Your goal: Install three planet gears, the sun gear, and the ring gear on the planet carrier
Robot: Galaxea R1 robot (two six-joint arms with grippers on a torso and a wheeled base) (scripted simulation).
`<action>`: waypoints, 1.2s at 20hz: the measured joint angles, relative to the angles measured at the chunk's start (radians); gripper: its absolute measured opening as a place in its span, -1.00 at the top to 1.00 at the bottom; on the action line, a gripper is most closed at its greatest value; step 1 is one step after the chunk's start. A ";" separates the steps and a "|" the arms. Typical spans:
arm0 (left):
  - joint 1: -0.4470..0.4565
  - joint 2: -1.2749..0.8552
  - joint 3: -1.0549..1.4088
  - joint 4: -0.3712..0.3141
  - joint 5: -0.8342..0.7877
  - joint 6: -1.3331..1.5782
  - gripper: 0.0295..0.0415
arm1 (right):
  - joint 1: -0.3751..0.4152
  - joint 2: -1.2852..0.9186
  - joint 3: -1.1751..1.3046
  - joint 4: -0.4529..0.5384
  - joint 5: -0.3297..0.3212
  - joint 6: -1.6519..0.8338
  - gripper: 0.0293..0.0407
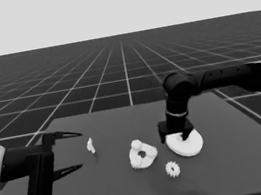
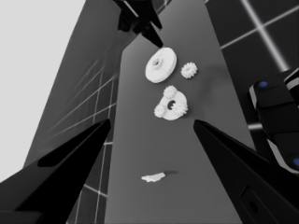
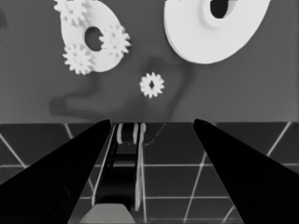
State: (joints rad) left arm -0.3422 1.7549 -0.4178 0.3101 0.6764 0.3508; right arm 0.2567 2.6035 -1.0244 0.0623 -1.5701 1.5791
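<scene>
Two long black fingers of the right gripper (image 1: 180, 137) stand spread wide, pointing down over the far rim of the larger round part (image 1: 185, 144), a thick white disc with a raised hub; whether they touch it I cannot tell. At its nine o'clock lies the smaller round part (image 1: 143, 155), a thin white disc carrying three small white toothed gears (image 1: 136, 144). A fourth small white gear (image 1: 172, 169) lies loose at the larger disc's seven o'clock. Beyond, a thin white piece (image 1: 91, 145) lies by the parked left gripper (image 1: 74, 150), fingers spread, empty.
</scene>
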 joint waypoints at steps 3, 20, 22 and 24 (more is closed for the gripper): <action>0.000 0.000 0.000 0.000 0.000 0.000 -0.49 | 0.001 -0.005 0.008 0.001 0.000 0.003 -0.61; 0.000 0.000 0.000 0.000 0.000 0.000 -0.49 | -0.501 0.025 -0.143 -0.500 0.044 -0.106 0.71; 0.000 0.000 0.000 0.000 0.000 0.000 -0.49 | -0.501 0.025 -0.143 -0.500 0.044 -0.106 0.71; 0.000 0.000 0.000 0.000 0.000 0.000 -0.49 | -0.369 -0.010 -0.001 -0.329 -0.020 -0.013 0.71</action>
State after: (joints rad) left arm -0.3422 1.7549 -0.4178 0.3101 0.6764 0.3508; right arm -0.1127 2.5934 -1.0250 -0.2665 -1.5897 1.5663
